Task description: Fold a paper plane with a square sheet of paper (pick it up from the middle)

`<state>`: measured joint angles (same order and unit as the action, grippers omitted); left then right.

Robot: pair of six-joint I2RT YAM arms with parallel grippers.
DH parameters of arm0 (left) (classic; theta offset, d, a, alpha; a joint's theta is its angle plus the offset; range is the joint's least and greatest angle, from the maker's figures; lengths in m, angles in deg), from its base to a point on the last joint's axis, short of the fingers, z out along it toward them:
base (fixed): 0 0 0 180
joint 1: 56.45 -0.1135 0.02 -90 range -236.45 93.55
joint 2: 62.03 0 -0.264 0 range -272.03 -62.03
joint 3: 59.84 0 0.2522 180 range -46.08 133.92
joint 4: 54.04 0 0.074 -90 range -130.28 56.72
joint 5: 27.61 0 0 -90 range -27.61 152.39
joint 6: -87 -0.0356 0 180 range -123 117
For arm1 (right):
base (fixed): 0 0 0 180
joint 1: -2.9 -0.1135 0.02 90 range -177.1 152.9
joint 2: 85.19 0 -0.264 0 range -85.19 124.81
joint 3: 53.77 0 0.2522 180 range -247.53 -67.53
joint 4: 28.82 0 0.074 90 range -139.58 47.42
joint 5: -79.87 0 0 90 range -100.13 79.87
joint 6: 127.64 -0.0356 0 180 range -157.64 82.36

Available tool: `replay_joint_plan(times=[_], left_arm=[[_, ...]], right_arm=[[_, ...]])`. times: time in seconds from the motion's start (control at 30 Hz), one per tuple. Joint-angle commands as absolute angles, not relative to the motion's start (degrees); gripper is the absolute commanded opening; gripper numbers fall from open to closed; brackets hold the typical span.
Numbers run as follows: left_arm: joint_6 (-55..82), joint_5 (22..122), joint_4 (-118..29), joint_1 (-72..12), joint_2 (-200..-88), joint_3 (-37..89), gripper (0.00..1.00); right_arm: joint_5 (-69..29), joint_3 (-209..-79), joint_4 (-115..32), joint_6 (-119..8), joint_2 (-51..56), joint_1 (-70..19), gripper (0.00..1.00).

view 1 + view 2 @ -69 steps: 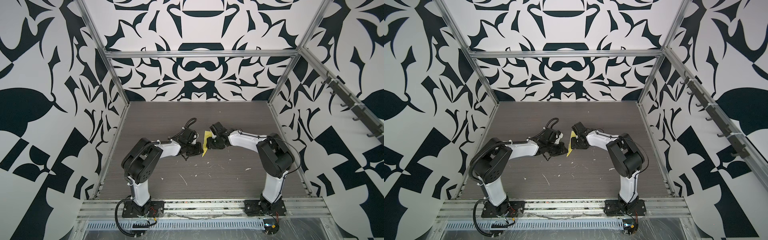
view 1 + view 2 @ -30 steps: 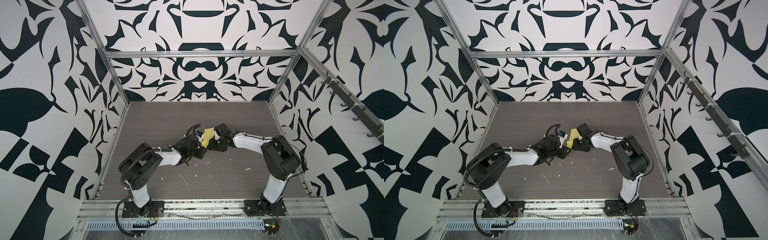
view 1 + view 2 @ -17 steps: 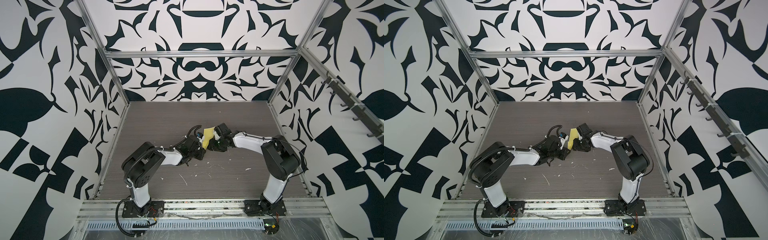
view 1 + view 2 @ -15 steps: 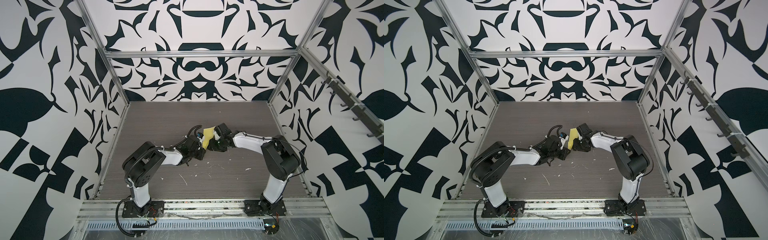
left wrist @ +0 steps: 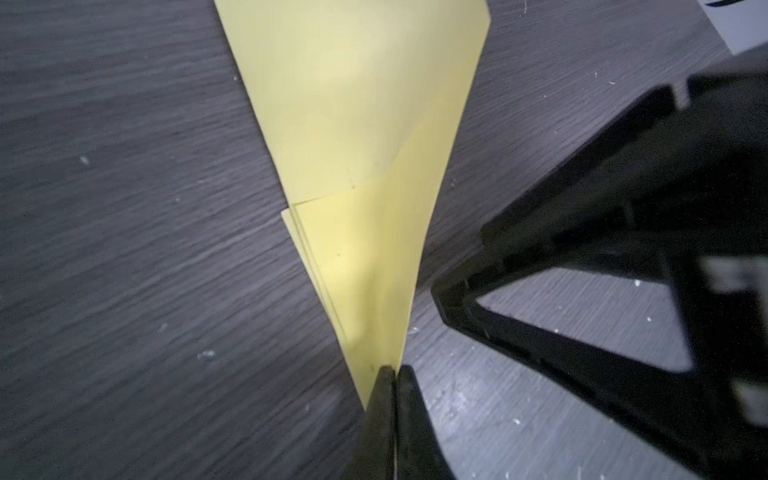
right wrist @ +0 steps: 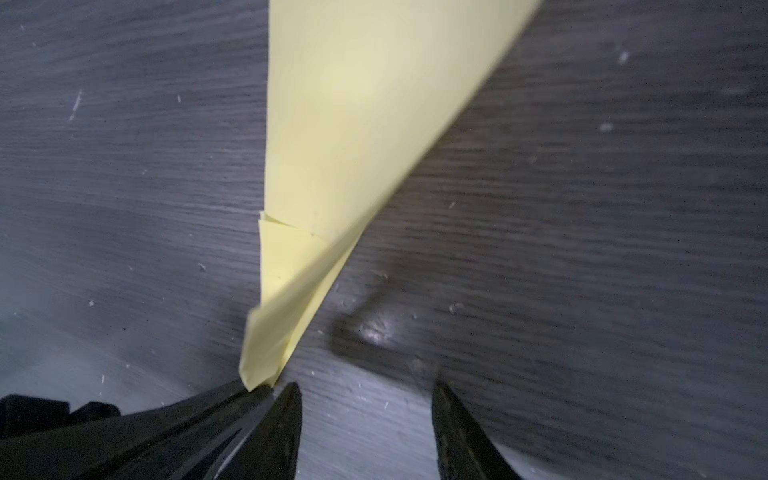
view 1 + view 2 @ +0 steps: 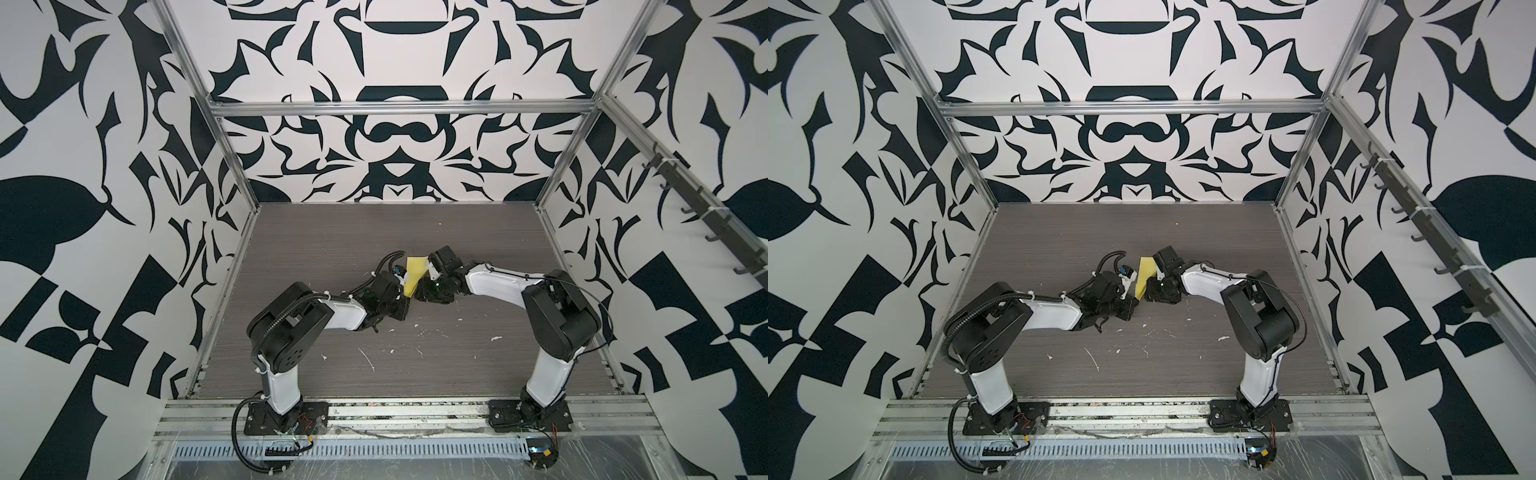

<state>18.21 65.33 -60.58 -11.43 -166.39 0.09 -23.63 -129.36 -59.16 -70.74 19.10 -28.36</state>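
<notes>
The square sheet of paper is yellow and folded into a narrow, layered dart that widens away from its point. It lies nearly flat at the middle of the table in both top views. My left gripper is shut on the paper's pointed tip. My right gripper is open right beside that tip, with only table between its fingers. The paper lies just off one right fingertip. The left fingers show there, pinching the point.
Small white flecks lie scattered on the grey wood-grain table in front of both grippers. Patterned walls and aluminium frame posts enclose the table. A rail with hooks runs along the right wall.
My left gripper has tightened slightly on the paper's tip over the last second. Before that, the paper shifted a little toward the back, and both grippers slightly to the right and front. The right gripper's opening is unchanged.
</notes>
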Motion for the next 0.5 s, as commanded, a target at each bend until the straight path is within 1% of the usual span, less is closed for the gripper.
replay_joint_plan(times=[0.0, 0.23, 0.47], left_arm=[[20.4, 65.7, -59.9, -11.4, -165.6, -0.3, 0.03], [29.2, 73.4, -61.4, -13.0, -164.1, -2.6, 0.00], [35.7, 77.1, -59.6, -13.8, -163.7, -2.8, 0.00]], right_arm=[[-23.8, -130.2, -60.9, -69.8, 18.0, -28.0, 0.55], [-25.1, -129.2, -60.2, -64.6, 15.3, -26.7, 0.61], [-24.3, -129.7, -61.7, -59.8, 15.7, -26.7, 0.61]])
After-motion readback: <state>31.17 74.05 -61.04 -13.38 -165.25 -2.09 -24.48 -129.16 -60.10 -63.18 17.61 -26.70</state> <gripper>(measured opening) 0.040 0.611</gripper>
